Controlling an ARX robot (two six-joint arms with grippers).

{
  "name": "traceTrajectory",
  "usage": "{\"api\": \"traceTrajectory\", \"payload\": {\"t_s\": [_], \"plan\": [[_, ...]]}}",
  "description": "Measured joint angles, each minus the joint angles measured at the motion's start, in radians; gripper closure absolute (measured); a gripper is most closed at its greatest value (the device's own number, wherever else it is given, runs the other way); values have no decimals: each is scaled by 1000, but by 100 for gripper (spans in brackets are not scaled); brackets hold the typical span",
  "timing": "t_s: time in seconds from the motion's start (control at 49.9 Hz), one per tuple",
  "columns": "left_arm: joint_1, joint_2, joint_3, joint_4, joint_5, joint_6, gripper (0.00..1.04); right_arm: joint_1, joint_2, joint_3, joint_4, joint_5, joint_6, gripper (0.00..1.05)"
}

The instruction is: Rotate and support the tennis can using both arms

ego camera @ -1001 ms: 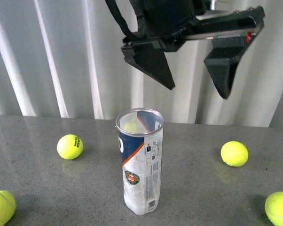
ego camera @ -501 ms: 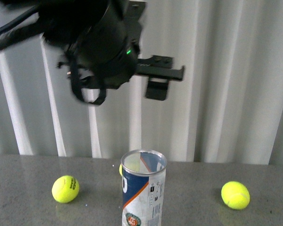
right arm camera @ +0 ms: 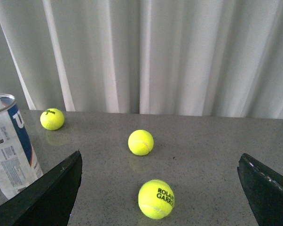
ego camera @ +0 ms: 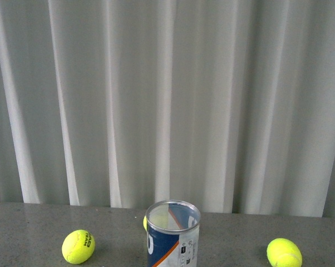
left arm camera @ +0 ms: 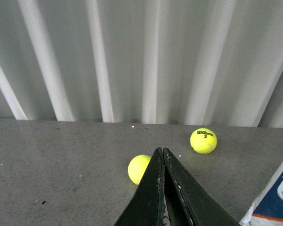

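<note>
The tennis can (ego camera: 173,236) stands upright on the grey table at the bottom centre of the front view, its metal rim open at the top and its navy-and-white label with an orange stripe showing. Only a small black piece of an arm shows at the left edge of the front view. My left gripper (left arm camera: 161,151) is shut and empty above the table, and the can's edge (left arm camera: 274,197) lies apart from it to one side. My right gripper (right arm camera: 160,156) is open and empty, with its fingers (right arm camera: 50,193) spread wide. In the right wrist view the can (right arm camera: 11,146) stands beside one finger without touching it.
Yellow-green tennis balls lie on the table (ego camera: 23,233): one left of the can (ego camera: 78,246), one right (ego camera: 284,253), one behind it (ego camera: 146,222). Two balls (right arm camera: 140,142) (right arm camera: 156,198) lie between my right gripper's fingers. One ball (left arm camera: 139,168) lies just beyond my left gripper's tips. A white pleated curtain (ego camera: 167,100) closes the back.
The black arm and gripper that hung above the can have moved away from there in the front view. The can now shows lower in that view, cut off at the bottom edge.
</note>
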Motion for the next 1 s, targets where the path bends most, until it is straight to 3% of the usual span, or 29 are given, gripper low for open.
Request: {"api": "traceTrajectory", "payload": {"t_s": [0.581, 0.681, 1.001], "plan": [[130, -319, -252, -74, 117, 0, 101, 0, 0, 0, 0, 0, 0, 7], [195, -383, -277, -111, 201, 0, 101, 0, 0, 0, 0, 0, 0, 7], [214, -535, -338, -179, 203, 0, 101, 0, 0, 0, 0, 0, 0, 7]]}}
